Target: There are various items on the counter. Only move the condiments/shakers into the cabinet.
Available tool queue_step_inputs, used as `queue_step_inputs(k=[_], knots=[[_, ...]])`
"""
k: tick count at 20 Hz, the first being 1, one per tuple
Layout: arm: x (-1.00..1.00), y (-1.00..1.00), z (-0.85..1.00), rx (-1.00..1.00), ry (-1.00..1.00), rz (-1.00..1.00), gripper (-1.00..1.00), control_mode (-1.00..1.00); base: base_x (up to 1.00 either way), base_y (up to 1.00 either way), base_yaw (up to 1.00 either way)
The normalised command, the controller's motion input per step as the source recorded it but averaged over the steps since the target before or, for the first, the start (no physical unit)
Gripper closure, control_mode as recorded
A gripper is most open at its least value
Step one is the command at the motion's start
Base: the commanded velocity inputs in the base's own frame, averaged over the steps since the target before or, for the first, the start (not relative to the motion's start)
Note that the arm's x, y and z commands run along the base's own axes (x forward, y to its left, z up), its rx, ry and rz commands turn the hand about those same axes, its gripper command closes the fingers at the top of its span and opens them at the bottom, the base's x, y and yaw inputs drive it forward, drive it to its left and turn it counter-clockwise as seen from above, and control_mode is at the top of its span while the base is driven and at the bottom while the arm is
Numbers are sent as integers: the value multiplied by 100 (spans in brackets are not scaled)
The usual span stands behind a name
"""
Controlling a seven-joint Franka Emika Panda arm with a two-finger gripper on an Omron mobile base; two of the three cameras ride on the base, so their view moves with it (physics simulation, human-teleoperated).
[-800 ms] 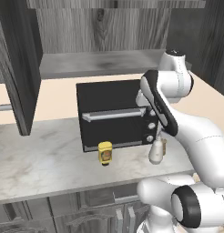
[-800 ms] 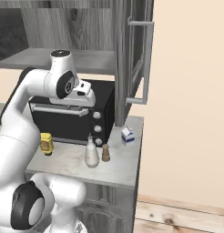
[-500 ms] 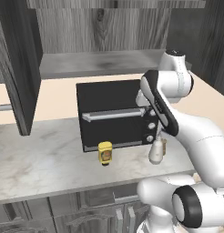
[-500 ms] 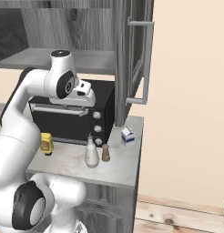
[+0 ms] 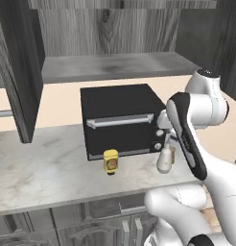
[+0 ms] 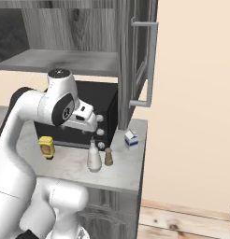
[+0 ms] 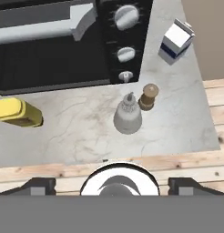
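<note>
Marble counter point(image 7: 77, 132) crowded right below the gripper point(image 7: 111, 184), fingers spread wide, holding nothing. White bottle point(image 7: 128, 114) straight ahead, touching or nearly touching the wooden shaker point(image 7: 148, 96) just right of it, hard to tell which. Could easily knock that shaker over going in. Yellow bottle point(image 7: 16, 113) far left. Unlikely to grab the blue-and-white box point(image 7: 176, 41) beyond by mistake. Cabinet shelf point(image 5: 115, 67) up above.

Even flat rendered light, soft faint shadows, no glare; slightly soft, low-detail textures.
</note>
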Motion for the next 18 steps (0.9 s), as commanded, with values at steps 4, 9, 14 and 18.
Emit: queue_step_inputs(k=[4, 9, 14, 18], knots=[[-71, -13, -70, 0, -7, -18, -100, -100, 0, 0, 0], [-5, 0, -48, -3, -2, -8, -100, -100, 0, 0, 0], [9, 0, -30, -11, 0, -2, -100, -100, 0, 0, 0], [15, 0, -20, -4, 0, 0, -100, -100, 0, 0, 0]])
